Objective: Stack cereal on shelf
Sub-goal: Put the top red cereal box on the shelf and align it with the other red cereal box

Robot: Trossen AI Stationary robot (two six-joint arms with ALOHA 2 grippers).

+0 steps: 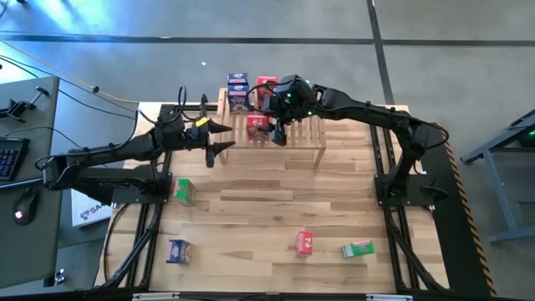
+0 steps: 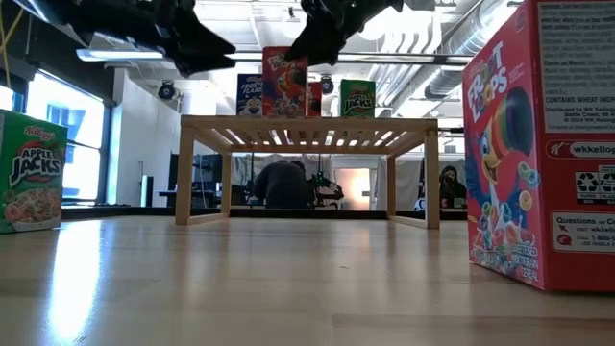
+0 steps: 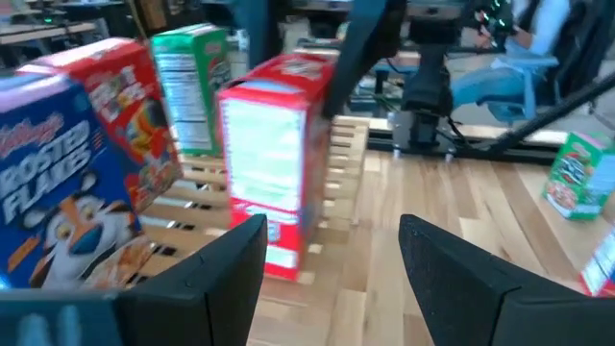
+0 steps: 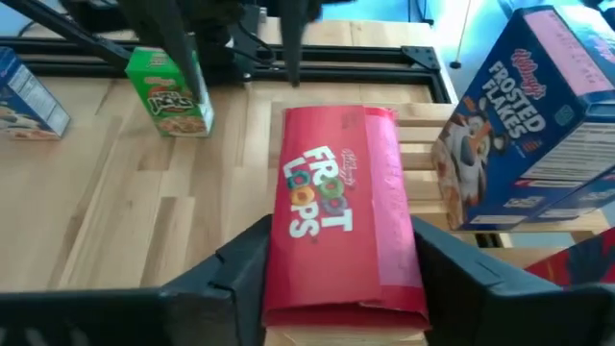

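My right gripper (image 4: 327, 264) straddled the red box (image 4: 341, 221) upright on the shelf (image 1: 322, 134), fingers closed, holding it. Releasing it crooked risked toppling it against the blue box (image 4: 524, 115) beside. Left gripper (image 1: 219, 138) waited open near the shelf.

— What are you reading on the boxes?
— "Froot Loops" is showing on the red box (image 4: 341, 216), "Frosted Flakes" and "Kellogg's" on the blue box (image 4: 524, 120).
— And the green box (image 2: 31, 171)?
— You're seeing "Apple Jacks" there.
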